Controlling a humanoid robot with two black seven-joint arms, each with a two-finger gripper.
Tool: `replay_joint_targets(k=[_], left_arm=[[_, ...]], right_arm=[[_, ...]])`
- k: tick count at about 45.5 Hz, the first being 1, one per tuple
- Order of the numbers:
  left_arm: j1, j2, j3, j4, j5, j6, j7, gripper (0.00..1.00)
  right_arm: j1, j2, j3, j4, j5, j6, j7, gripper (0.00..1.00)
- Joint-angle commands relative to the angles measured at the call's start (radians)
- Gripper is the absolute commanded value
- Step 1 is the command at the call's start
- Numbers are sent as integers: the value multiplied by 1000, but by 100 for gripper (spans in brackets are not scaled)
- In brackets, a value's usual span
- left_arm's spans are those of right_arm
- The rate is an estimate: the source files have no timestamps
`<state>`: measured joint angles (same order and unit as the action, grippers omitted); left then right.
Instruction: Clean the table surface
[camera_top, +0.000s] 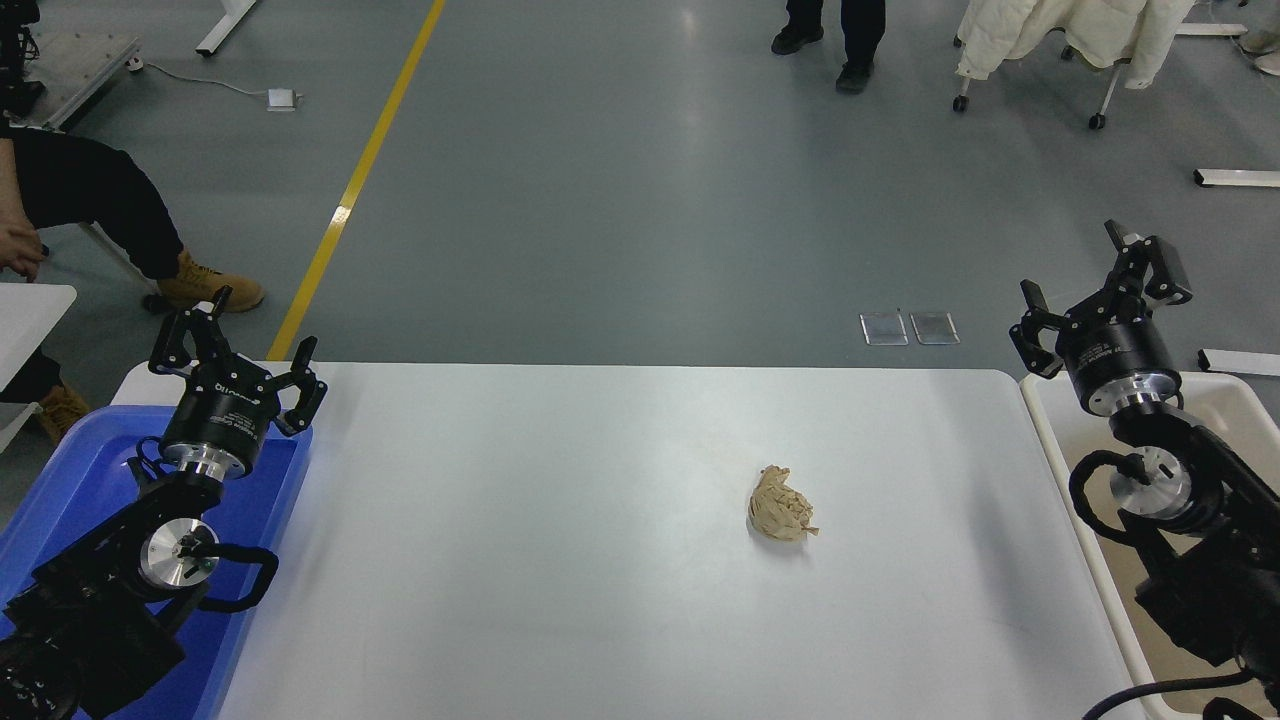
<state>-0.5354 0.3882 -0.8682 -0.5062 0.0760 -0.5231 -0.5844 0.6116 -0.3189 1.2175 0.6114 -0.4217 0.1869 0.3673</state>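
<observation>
Hovering over the cream bin (1065, 470), right gripper (1095, 295) spread empty, paper wad (781, 506) on the table (560, 560), left gripper (236, 352) parked, fingers apart.

High head view over table surface (560, 560)

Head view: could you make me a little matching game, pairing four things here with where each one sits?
Things:
1. crumpled tan paper ball
2. blue plastic tray
3. cream-white bin
4. left gripper

Places:
A. off the table's right end
B. on the white table surface, right of centre
C. over the blue tray's far corner
D. at the table's left end

Pairs: 1-B, 2-D, 3-A, 4-C
</observation>
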Motion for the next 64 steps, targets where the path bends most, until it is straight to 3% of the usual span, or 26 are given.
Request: replay_joint_targets(k=[1, 10, 16, 28, 50, 64], left_arm=[[0, 0, 0, 0, 1, 0, 0, 100], [0, 0, 0, 0, -1, 0, 0, 100], [0, 1, 0, 0, 1, 0, 0, 100], [0, 0, 0, 0, -1, 0, 0, 100], [0, 0, 0, 0, 1, 0, 0, 100], [0, 0, 0, 0, 1, 0, 0, 100]], right_arm=[[62, -57, -93, -71, 0, 0, 1, 99], [161, -147, -421, -65, -3, 5, 1, 99], [321, -203, -790, -58, -23, 8, 2, 99], [631, -146, -1516, -44, -61, 13, 28, 99], [695, 162, -1763, -45, -546, 11, 39, 99], [666, 291, -1879, -78, -591, -3, 39, 99]])
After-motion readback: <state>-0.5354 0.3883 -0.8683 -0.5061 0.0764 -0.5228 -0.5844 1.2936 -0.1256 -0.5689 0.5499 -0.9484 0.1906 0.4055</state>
